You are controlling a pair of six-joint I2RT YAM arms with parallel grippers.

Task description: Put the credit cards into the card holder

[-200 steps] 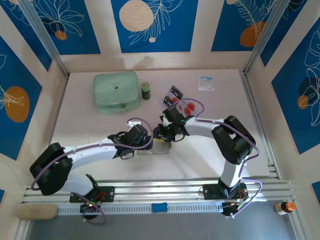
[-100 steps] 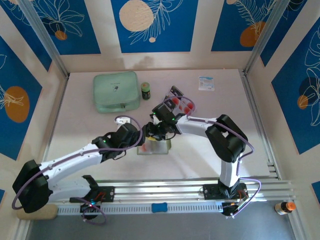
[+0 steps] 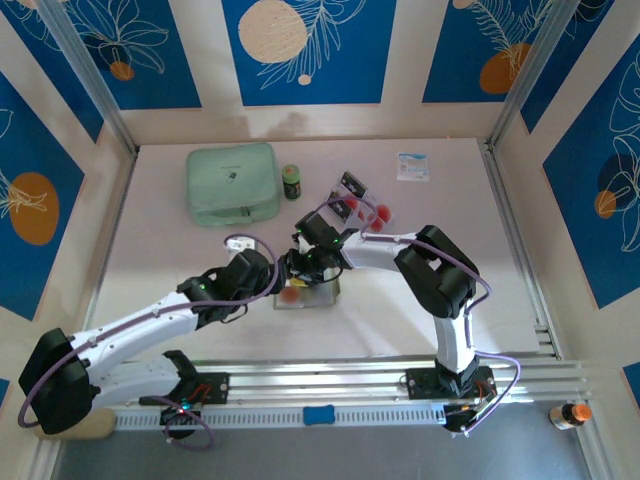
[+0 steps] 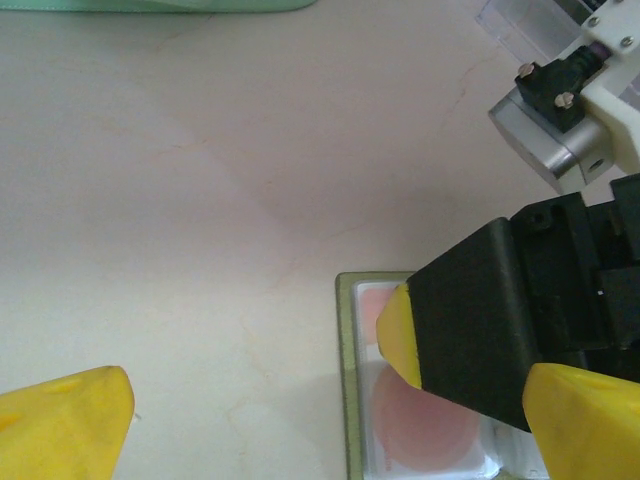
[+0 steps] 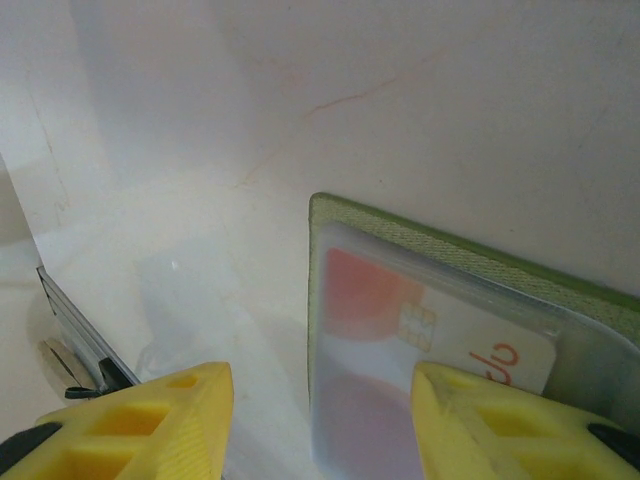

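- Progress: partly done.
- left gripper [image 4: 328, 405]: claw spread as wide as it goes and pinching nothing. It hovers well above the table [image 4: 200, 200], with one finger out over bare table and the other past the holder's near end.
- card holder [image 5: 470, 252]: lies open and flat on the table mid-workspace, between the two wrists, with its clear sleeve side up.
- sleeved card [image 5: 400, 315]: sits under the clear sleeve. Its red circle and chip show through, so I judge one card is in.
- right gripper [image 5: 322, 425]: fingers are apart with nothing between them, hanging just above the holder's open edge. It looks like a release, not a grip.
- credit cards [image 3: 366, 207]: the rest sit in a clear plastic box further back and to the right, well apart from the holder. At least two red circles are visible, so at least two more fetch-and-insert cycles are left. Closing the snap tab may be needed, but I cannot tell.
- Changes against the top view a second ago:
- The left arm stretches out more, its elbow swung down and left. The claw sits slightly further left of the holder.
- A red circle now shows at the holder's left end, where before it read pale.
- The right wrist has slid left along the holder, and its elbow has followed inward.
- The box of cards and the mint-green case [image 3: 232, 182] are unchanged.
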